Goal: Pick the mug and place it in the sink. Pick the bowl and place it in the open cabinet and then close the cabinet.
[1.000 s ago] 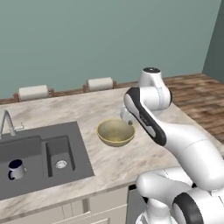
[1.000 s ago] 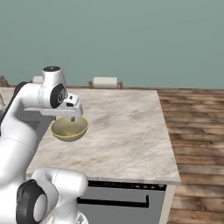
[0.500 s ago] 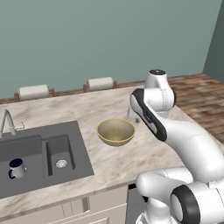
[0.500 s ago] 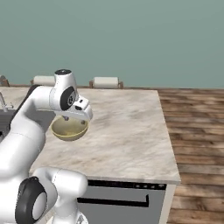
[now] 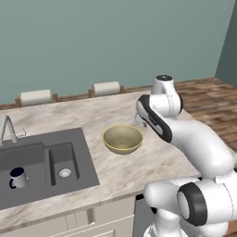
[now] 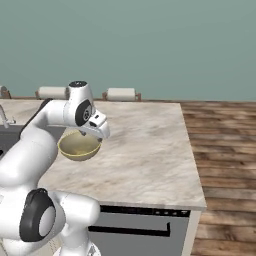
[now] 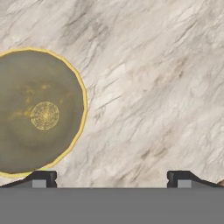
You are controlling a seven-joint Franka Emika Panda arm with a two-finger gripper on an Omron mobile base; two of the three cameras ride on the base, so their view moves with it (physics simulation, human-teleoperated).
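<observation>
The olive-tan bowl [image 5: 122,139] stands upright on the marble counter, right of the sink [image 5: 88,159]. In the hand view the bowl [image 7: 40,111] lies at the left, with bare marble between my fingertips [image 7: 42,178]. My gripper [image 7: 113,179] is open and holds nothing. From the right base view the gripper [image 6: 90,136] hangs just above the bowl's [image 6: 77,146] right rim, pointing down. The white and dark blue mug [image 5: 17,178] sits upright in the sink's large basin, far to the left of my hand.
A chrome faucet [image 5: 6,127] rises behind the sink. Two chair backs [image 5: 106,88] stand beyond the counter's far edge. The counter [image 6: 150,150] stretches right to an edge above wood floor [image 6: 225,150]. A dark appliance front [image 6: 135,227] sits below it.
My hand has drifted right, away from the sink, from over the bowl's middle to its right rim. Bowl and mug have stayed put. The jaws stay open.
</observation>
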